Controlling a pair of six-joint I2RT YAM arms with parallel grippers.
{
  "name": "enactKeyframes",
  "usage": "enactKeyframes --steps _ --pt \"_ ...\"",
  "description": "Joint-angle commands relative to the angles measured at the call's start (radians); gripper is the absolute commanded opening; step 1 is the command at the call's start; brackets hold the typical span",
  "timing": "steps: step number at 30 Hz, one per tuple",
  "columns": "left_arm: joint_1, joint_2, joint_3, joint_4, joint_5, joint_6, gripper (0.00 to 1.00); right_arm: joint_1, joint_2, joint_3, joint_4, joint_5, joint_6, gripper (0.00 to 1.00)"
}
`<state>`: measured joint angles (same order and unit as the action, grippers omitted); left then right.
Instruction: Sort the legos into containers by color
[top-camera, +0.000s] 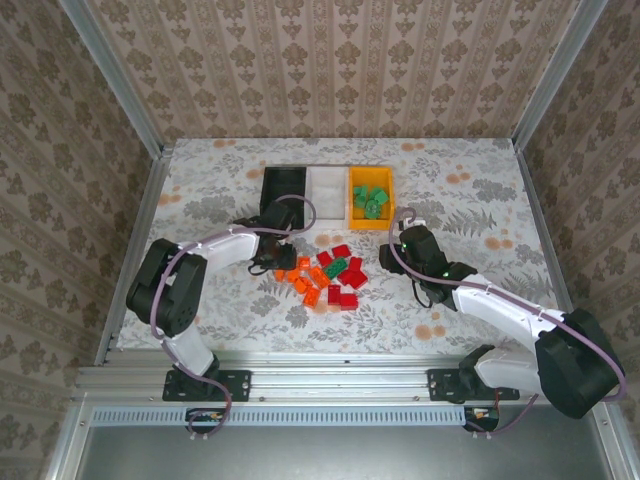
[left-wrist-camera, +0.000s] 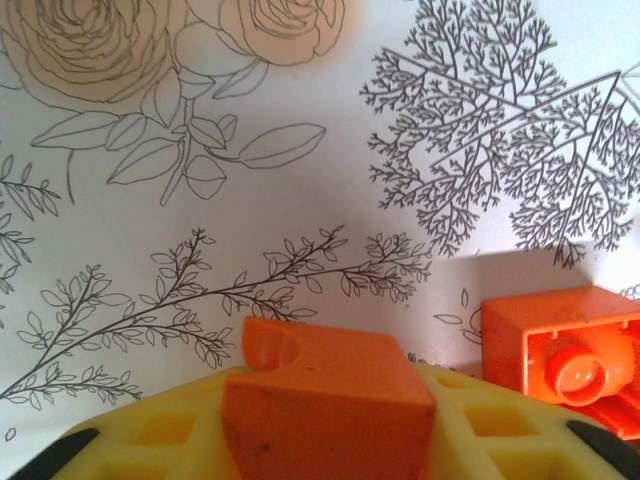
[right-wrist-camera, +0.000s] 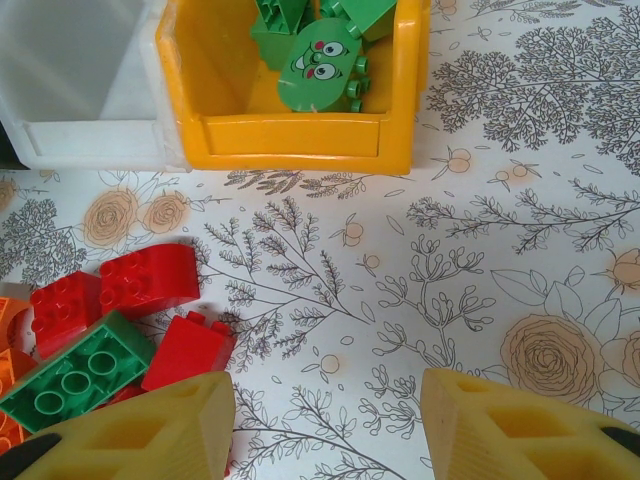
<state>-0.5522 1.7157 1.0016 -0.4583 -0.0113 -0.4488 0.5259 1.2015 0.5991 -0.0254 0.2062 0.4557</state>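
Red, orange and green legos (top-camera: 325, 275) lie in a loose pile on the flowered tabletop in front of three bins in a row: black (top-camera: 283, 187), white (top-camera: 328, 188) and orange-yellow (top-camera: 371, 212). The orange-yellow bin (right-wrist-camera: 300, 135) holds several green legos (right-wrist-camera: 320, 60). My left gripper (top-camera: 268, 263) sits at the pile's left edge, shut on an orange lego (left-wrist-camera: 328, 395); a second orange lego (left-wrist-camera: 560, 345) lies just to its right. My right gripper (right-wrist-camera: 325, 425) hovers open over bare table right of the pile, near red legos (right-wrist-camera: 150, 278) and a green lego (right-wrist-camera: 75, 375).
The white bin (right-wrist-camera: 80, 95) looks empty from the right wrist view. Metal rails (top-camera: 140, 215) and wallpapered walls close the table on three sides. Open tabletop lies right of the right gripper (top-camera: 400, 238) and left of the pile.
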Motion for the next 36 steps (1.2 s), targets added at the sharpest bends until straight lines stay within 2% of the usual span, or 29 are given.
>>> enactKeyframes --steps 1,6,9,12,16,21,22,25,28,31,36 --pt "0.015 0.007 0.012 -0.007 -0.005 0.014 0.34 -0.006 -0.014 -0.004 0.002 0.018 -0.006 0.52" --pt "0.01 -0.053 0.058 -0.076 -0.057 0.001 0.26 -0.006 -0.016 -0.007 0.007 0.013 -0.002 0.52" --pt "-0.009 -0.149 0.109 -0.086 -0.116 0.015 0.26 -0.006 -0.005 -0.007 0.019 -0.004 0.005 0.52" --pt "0.017 -0.158 0.23 -0.108 -0.178 0.044 0.28 -0.006 0.011 -0.002 0.025 -0.008 0.008 0.52" --pt "0.089 0.018 0.475 -0.204 -0.17 0.057 0.27 -0.006 0.026 -0.003 0.035 -0.006 0.009 0.52" --pt "0.091 0.21 0.67 -0.207 -0.151 0.057 0.26 -0.006 0.035 -0.003 0.041 0.008 0.006 0.52" --pt "0.119 0.25 0.717 -0.223 -0.13 0.05 0.26 -0.006 0.037 -0.002 0.042 0.007 0.006 0.52" --pt "0.128 0.364 0.853 -0.288 -0.109 0.047 0.28 -0.006 0.043 0.001 0.041 0.0 0.008 0.52" --pt "0.122 0.424 0.931 -0.329 -0.104 0.052 0.33 -0.006 0.04 -0.001 0.039 0.001 0.008 0.52" --pt "0.123 0.444 0.949 -0.335 -0.11 0.042 0.44 -0.006 0.035 -0.001 0.036 0.004 0.006 0.52" --pt "0.115 0.402 0.929 -0.323 -0.071 0.046 0.62 -0.006 0.032 0.001 0.032 0.01 0.003 0.53"
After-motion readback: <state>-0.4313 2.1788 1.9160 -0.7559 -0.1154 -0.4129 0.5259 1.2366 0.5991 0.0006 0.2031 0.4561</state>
